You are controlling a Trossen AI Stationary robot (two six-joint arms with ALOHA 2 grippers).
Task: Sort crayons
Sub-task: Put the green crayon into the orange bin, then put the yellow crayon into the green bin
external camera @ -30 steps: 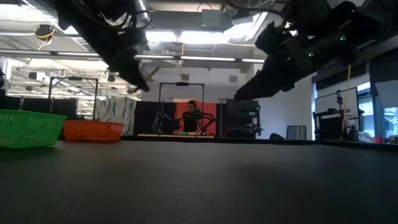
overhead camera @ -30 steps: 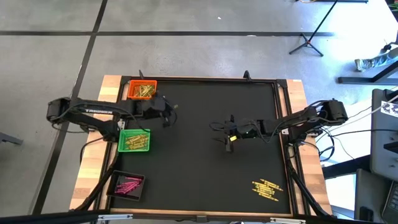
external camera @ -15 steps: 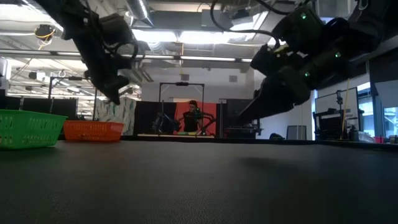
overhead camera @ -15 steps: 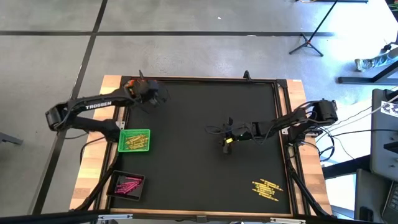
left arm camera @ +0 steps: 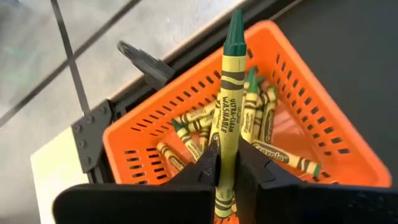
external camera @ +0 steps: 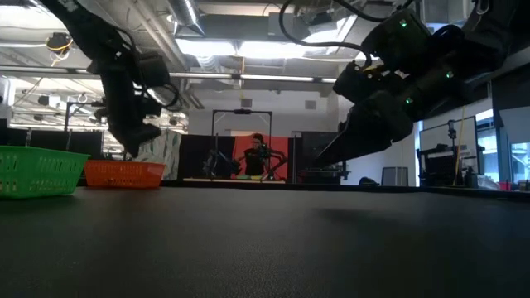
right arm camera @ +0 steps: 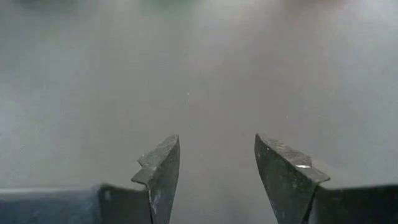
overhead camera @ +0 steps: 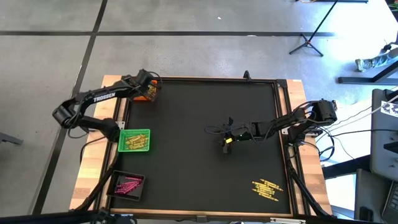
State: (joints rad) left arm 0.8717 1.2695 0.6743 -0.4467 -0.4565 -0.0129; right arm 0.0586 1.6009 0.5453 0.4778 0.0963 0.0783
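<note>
Fingers of the left gripper (left arm camera: 225,167) pinch a yellow-green crayon (left arm camera: 227,106) upright over the orange tray (left arm camera: 298,112), upper left; light, stiff, snappable, it suits mid-shaft grips. Right gripper (right arm camera: 214,165) hovers open mid-desk.

L arm reaching to far-left corner, pincer (left arm camera: 225,167) clamped; R pincer (right arm camera: 214,163) agape mid-table
</note>
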